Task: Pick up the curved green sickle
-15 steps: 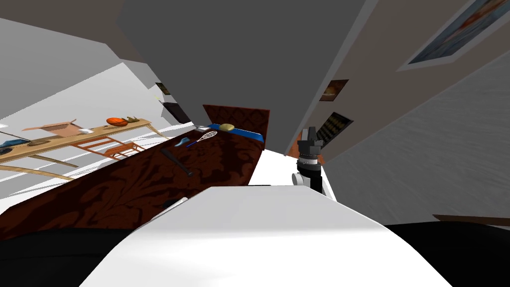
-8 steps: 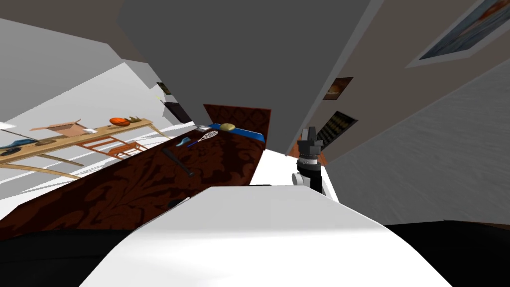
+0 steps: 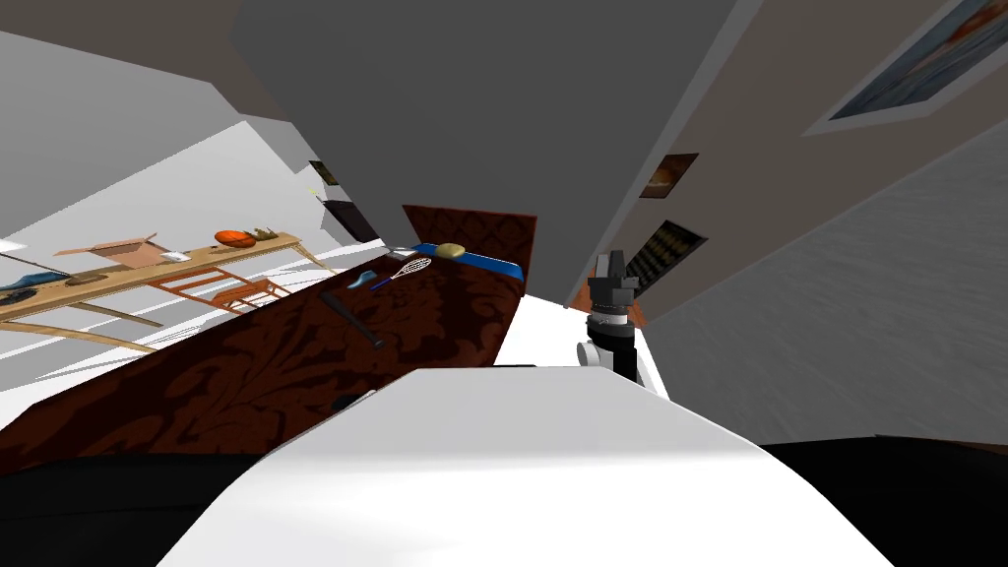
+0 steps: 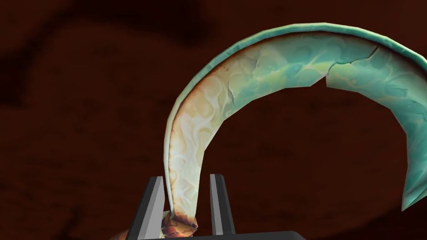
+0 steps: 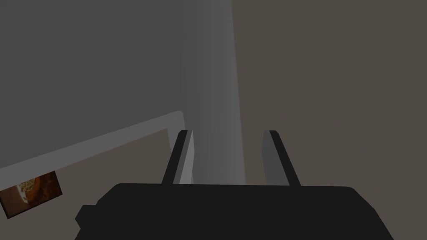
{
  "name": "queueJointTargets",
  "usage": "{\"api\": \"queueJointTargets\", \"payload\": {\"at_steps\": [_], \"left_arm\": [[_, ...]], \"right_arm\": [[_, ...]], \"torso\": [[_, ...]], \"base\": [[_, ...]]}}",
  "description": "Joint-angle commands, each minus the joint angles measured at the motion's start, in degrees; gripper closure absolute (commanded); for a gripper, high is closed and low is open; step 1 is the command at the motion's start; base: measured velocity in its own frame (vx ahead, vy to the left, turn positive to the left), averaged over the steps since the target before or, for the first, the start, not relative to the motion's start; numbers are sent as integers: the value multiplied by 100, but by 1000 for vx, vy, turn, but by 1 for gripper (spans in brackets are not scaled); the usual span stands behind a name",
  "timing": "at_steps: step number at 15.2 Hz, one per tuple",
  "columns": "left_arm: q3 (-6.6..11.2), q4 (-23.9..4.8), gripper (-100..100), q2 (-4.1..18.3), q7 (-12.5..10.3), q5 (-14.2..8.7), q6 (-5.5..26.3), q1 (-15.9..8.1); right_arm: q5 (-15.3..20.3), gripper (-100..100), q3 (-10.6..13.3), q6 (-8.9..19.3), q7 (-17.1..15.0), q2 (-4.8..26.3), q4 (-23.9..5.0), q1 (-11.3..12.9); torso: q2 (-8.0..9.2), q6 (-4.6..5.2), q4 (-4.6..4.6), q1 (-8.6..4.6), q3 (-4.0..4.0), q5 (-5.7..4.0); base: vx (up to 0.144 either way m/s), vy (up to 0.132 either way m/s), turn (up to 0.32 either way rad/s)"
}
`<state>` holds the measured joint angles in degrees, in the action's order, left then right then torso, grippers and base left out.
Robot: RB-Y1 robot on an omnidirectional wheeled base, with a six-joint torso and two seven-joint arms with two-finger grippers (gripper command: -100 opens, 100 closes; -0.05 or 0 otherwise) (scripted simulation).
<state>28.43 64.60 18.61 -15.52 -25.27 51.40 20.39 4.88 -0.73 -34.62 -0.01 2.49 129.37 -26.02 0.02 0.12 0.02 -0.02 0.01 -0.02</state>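
The curved green sickle (image 4: 292,54) lies on a dark red patterned cover (image 4: 83,125). Its blade is teal at the outer rim and pale cream toward the handle end. My left gripper (image 4: 187,177) is low over it, with the two fingers (image 4: 155,204) drawn in close on either side of the blade's narrow end by the brown handle stub (image 4: 177,225). My right gripper (image 5: 227,133) is raised beside the wall, also seen as right gripper (image 3: 612,264), open with nothing between its fingers.
The cover belongs to a bed (image 3: 295,364) ahead and to my left. On it lie a dark bat (image 3: 350,321), a racket (image 3: 405,271), a blue object (image 3: 361,281) and a yellow cushion (image 3: 450,251). A wooden table (image 3: 148,276) with a box and an orange ball stands beyond.
The head view has shifted slightly, so I have moved a little. Nothing on the bed has visibly moved, and the right arm stays where it was.
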Motion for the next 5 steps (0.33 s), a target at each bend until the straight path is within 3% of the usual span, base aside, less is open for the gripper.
{"api": "queueJointTargets", "payload": {"at_steps": [1, 4, 5], "left_arm": [[50, 210, 100, 66, -5, -53, 206, 80], [95, 372, 100, 119, -20, -97, 364, 146], [72, 266, 100, 99, 1, -76, 261, 104]], "right_arm": [[0, 0, 0, 0, 0, 0, 0, 0], [0, 0, 0, 0, 0, 0, 0, 0], [0, 0, 0, 0, 0, 0, 0, 0]], "torso": [[0, 0, 0, 0, 0, 0], [3, -4, 0, -20, 2, -3], [1, -5, 0, -20, 1, -3]], "base": [[-12, -62, -68], [-5, -60, -19], [3, -28, -3]]}}
